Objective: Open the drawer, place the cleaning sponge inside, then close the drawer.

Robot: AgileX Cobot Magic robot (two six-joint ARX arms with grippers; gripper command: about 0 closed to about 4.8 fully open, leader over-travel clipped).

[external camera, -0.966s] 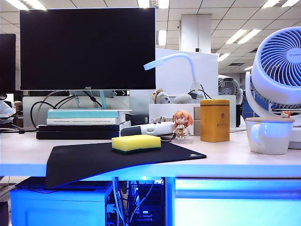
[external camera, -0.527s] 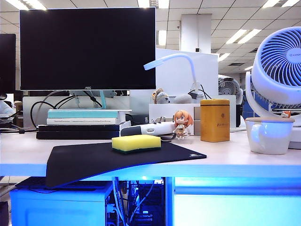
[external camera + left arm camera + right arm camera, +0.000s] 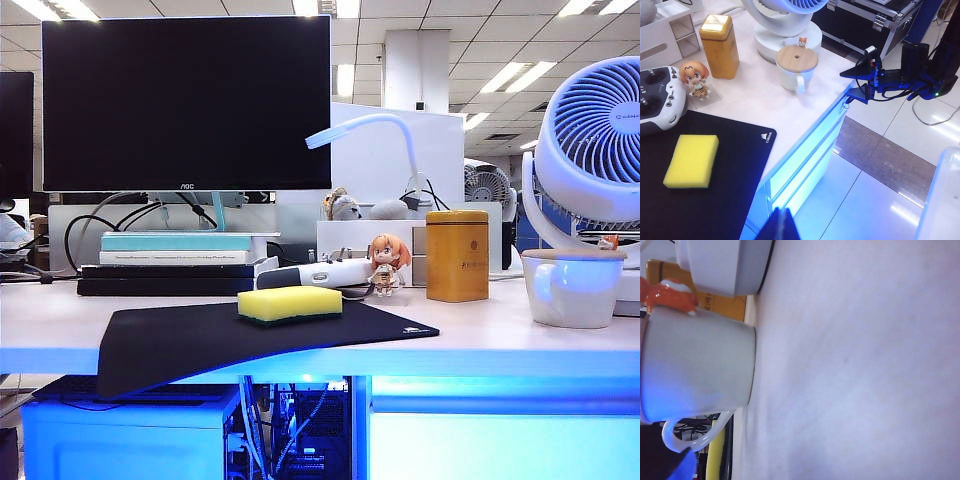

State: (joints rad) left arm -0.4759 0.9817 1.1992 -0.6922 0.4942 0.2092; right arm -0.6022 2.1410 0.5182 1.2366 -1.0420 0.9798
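Exterior view: The cleaning sponge [image 3: 289, 303] is seen lying flat on the black mouse mat [image 3: 200, 340], well apart from the gold tin canister [image 3: 457, 255] and the white mug [image 3: 570, 287]. The drawer [image 3: 505, 440] is seen shut under the desk edge, its pale front lit blue. Neither gripper is in this view. Against the earlier exterior frames, nothing on the desk is found to have shifted.

Left wrist view: The left gripper [image 3: 779, 225] is seen only as a dark tip, its fingers pressed together on nothing, held off the desk edge above the drawer front [image 3: 802, 172]. The sponge lies on the mat, well apart from those fingers and untouched. The right gripper [image 3: 863, 75] is seen at the desk corner near the mug, its fingers spread and empty.

Right wrist view: The mug [image 3: 697, 362], the desktop and a sliver of the sponge [image 3: 716, 452] are shown; the fingers themselves are not visible.

The opening step is judged to be in hand and not yet done. The next move is judged to call for the spread fingers to be brought to the drawer's top edge, since no handle is seen.
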